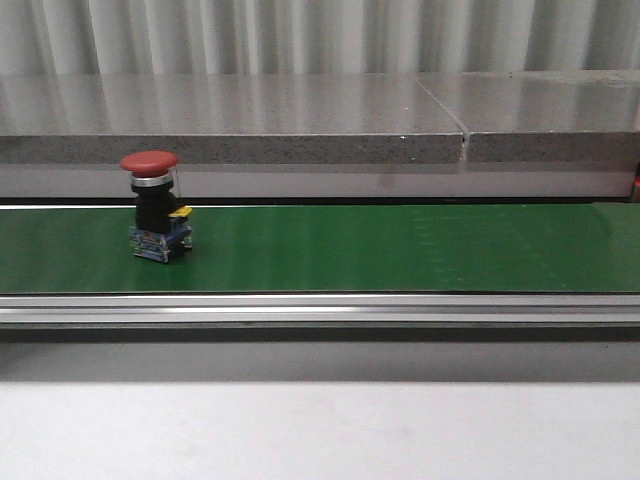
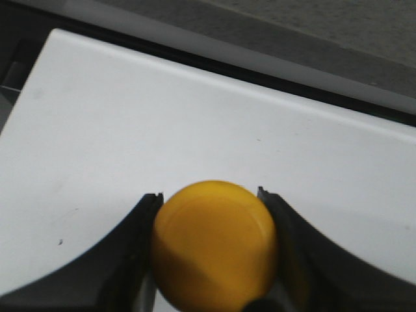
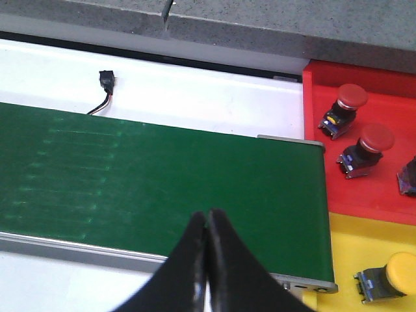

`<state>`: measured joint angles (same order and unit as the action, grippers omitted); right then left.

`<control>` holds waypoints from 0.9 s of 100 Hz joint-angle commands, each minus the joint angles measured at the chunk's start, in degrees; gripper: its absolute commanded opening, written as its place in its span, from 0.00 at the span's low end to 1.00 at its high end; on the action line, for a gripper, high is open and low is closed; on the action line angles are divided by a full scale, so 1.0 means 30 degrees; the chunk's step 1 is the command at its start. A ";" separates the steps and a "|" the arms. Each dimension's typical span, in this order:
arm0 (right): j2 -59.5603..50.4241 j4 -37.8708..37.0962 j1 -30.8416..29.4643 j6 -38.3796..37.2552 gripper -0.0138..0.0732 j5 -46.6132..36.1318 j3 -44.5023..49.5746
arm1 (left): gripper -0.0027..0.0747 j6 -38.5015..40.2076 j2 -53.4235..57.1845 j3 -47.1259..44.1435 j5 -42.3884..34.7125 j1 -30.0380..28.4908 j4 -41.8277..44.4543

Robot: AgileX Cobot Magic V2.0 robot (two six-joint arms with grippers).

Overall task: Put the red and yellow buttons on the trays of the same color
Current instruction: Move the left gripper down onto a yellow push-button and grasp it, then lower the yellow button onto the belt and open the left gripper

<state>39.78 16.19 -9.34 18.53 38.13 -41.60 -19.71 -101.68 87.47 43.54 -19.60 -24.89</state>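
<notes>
A red button [image 1: 150, 163] on a black and blue base stands upright at the left of the green conveyor belt [image 1: 400, 250] in the front view. My left gripper [image 2: 209, 195] is shut on a yellow button [image 2: 214, 244] above a white surface. My right gripper [image 3: 207, 214] is shut and empty over the belt's near edge. The red tray [image 3: 318, 130] holds at least three buttons [image 3: 351, 97] [image 3: 376, 138]. The yellow tray [image 3: 364, 240] holds a yellow button [image 3: 398, 276]. Neither arm shows in the front view.
A grey stone ledge [image 1: 300, 120] runs behind the belt. A metal rail [image 1: 320, 308] edges the belt's front, with white table [image 1: 320, 430] below. A small black connector with a wire [image 3: 104, 81] lies on the white surface behind the belt.
</notes>
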 commanded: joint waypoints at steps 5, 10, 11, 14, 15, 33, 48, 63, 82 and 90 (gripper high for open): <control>-0.0087 0.0109 0.0040 0.0171 0.08 -0.1301 -0.0469 | 0.01 0.0018 0.1673 0.0605 0.0557 0.1193 -0.0071; -0.0087 0.0109 0.0040 0.0171 0.08 -0.1301 -0.0469 | 0.01 0.0018 0.1825 0.0540 0.1063 0.1592 0.0070; -0.0087 0.0109 0.0040 0.0171 0.08 -0.1301 -0.0469 | 0.01 0.0018 0.1883 0.0526 0.1126 0.1701 0.0127; -0.0087 0.0109 0.0040 0.0171 0.08 -0.1301 -0.0469 | 0.01 0.0018 0.2041 0.0420 0.1291 0.1917 0.0282; -0.0087 0.0109 0.0040 0.0171 0.08 -0.1301 -0.0469 | 0.01 0.0018 0.2050 0.0414 0.1295 0.2026 0.0322; -0.0087 0.0109 0.0040 0.0171 0.08 -0.1301 -0.0469 | 0.01 0.0018 0.2947 -0.0909 0.1236 0.2881 0.0572; -0.0087 0.0109 0.0040 0.0171 0.08 -0.1301 -0.0469 | 0.01 0.0018 0.3601 -0.2640 0.0872 0.3426 0.1096; -0.0087 0.0109 0.0040 0.0171 0.08 -0.1301 -0.0469 | 0.01 0.0018 0.4254 -0.4414 -0.0376 0.4106 0.2210; -0.0087 0.0109 0.0040 0.0171 0.08 -0.1301 -0.0469 | 0.01 0.0018 0.4469 -0.6112 -0.1249 0.4883 0.2210; -0.0087 0.0109 0.0040 0.0171 0.08 -0.1301 -0.0469 | 0.01 0.0018 0.4469 -0.6788 -0.1755 0.5198 0.2210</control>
<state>39.78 16.19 -9.34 18.53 38.13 -41.60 -19.71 -90.96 67.43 42.43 -5.20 -17.30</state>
